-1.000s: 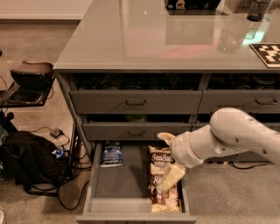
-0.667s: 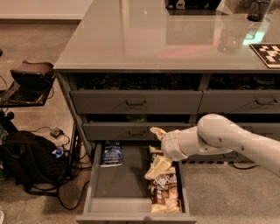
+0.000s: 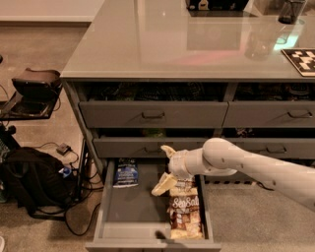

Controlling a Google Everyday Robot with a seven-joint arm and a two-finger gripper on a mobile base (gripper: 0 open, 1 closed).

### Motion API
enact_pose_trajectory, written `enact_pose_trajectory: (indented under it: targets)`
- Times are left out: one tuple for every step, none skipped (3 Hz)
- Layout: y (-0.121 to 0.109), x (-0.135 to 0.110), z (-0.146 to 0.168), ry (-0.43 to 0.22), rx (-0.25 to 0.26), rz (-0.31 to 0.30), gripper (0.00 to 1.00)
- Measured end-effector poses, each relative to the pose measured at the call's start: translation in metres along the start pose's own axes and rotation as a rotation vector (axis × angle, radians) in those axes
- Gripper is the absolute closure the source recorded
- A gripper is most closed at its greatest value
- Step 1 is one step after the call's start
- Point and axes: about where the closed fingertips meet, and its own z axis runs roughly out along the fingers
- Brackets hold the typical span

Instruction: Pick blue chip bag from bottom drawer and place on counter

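The blue chip bag [image 3: 126, 173] lies at the back left of the open bottom drawer [image 3: 129, 206], dark navy with white lettering. My gripper [image 3: 164, 169] hangs over the drawer's middle, to the right of the bag and apart from it. Its two pale fingers are spread, one near the drawer front above and one down at a brown-and-cream Sea Salt bag [image 3: 185, 212]. It holds nothing. The grey counter [image 3: 187, 44] is the glossy top of the cabinet above.
Handled drawers [image 3: 152, 114] sit above the open one. A checker tag [image 3: 301, 60] and a dark cup [image 3: 289, 11] stand on the counter's right. A black backpack [image 3: 30, 181], cables and a stool [image 3: 34, 83] are on the floor at left.
My arm has swung left across the drawer, from over the Sea Salt bags toward the middle, nearer the blue chip bag. The bags have not moved.
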Motion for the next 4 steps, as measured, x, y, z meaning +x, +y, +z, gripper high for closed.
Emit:
enact_pose_trajectory:
  targets:
    - [-0.007, 0.019, 0.037, 0.090, -0.026, 0.017, 0.00]
    - [-0.007, 0.020, 0.037, 0.090, -0.026, 0.017, 0.00]
    - [-0.008, 0.041, 0.058, 0.055, -0.019, 0.059, 0.00]
    - [-0.007, 0.074, 0.102, 0.080, 0.010, 0.052, 0.00]
